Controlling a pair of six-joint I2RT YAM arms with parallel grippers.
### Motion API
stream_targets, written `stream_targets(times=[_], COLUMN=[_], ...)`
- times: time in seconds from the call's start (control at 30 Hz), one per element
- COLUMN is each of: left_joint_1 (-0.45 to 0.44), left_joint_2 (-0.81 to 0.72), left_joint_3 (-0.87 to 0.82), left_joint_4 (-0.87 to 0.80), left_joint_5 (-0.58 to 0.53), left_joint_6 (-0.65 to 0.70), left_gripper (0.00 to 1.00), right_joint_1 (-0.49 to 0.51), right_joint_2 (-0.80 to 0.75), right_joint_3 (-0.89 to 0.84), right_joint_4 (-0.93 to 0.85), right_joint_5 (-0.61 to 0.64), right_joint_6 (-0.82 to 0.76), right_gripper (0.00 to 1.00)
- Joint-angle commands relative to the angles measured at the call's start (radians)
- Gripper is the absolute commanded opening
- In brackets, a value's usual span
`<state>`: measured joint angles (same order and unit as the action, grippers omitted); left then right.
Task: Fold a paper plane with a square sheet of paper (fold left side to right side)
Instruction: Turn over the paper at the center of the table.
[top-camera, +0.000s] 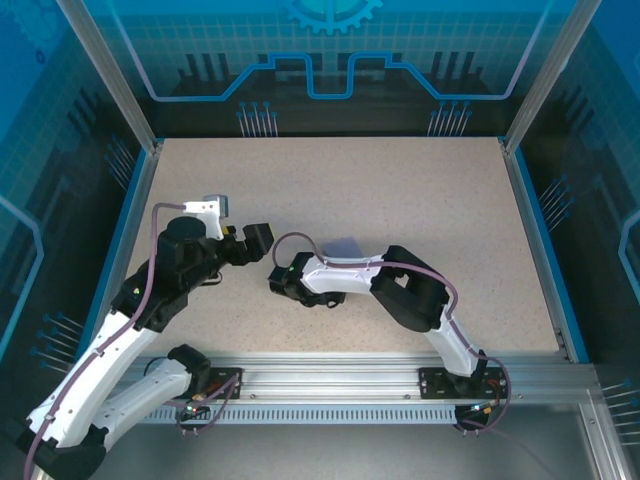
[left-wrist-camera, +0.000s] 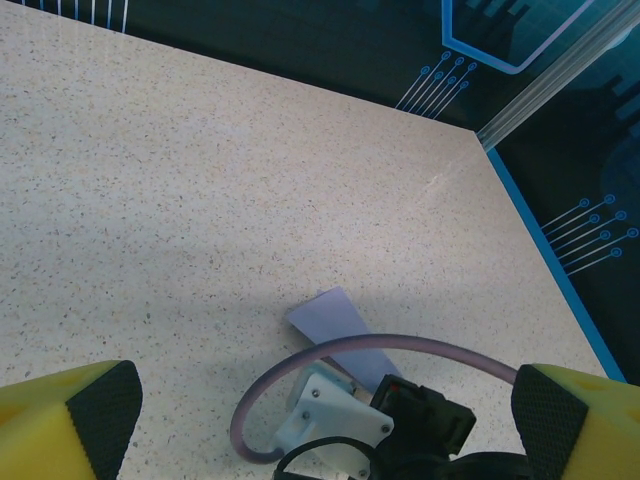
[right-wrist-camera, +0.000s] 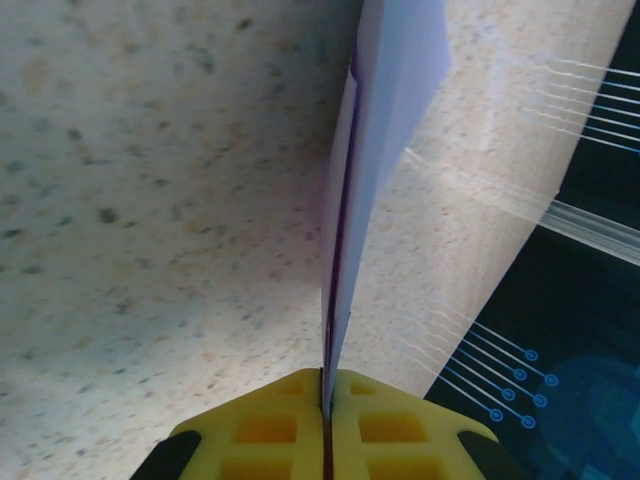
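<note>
Right gripper (right-wrist-camera: 327, 388) clamped on the doubled lavender paper sheet (right-wrist-camera: 388, 120), probably keeping the layers aligned. Left gripper (top-camera: 247, 240) wide apart, parked left of the sheet, likely waiting.

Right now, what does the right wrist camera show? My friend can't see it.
The right gripper is shut on the folded purple paper, seen edge-on, running up the picture from its yellow fingers. Behind lies the speckled table, with a dark blue wall at the right.

Lab test cell: aluminium frame (top-camera: 330, 368), blue circuit-print panels (top-camera: 320, 60), speckled table (top-camera: 400, 190).
</note>
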<state>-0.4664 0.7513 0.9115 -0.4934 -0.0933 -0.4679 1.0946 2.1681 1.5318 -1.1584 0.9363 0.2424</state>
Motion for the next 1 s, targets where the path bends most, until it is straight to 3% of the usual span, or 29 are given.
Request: stream_targets(times=[0.0, 0.33, 0.63, 0.97], left_joint_1=[0.01, 0.025, 0.137, 0.121], left_joint_2=[-0.006, 0.072, 0.229, 0.52], left_joint_3=[-0.014, -0.017, -0.125, -0.166], left_joint_4=[-0.017, -0.023, 0.165, 0.376], left_joint_5=[-0.016, 0.028, 0.294, 0.518], left_joint_6=[0.015, -0.056, -0.199, -0.244], left_gripper=[0.99, 0.99, 0.99, 0.94], right_joint_1=[0.01, -0.016, -0.048, -0.253], right_joint_2=[-0.002, -0.157, -0.463, -0.854], right_joint_3=[0.016, -0.049, -0.253, -0.537], right_joint_4=[0.006, 0.082, 0.223, 0.481], right_joint_5=[-0.105, -0.348, -0.521, -0.714], right_joint_6=[-0.043, -0.024, 0.019, 0.09], right_gripper=[0.13, 0.43, 0.62, 0.7])
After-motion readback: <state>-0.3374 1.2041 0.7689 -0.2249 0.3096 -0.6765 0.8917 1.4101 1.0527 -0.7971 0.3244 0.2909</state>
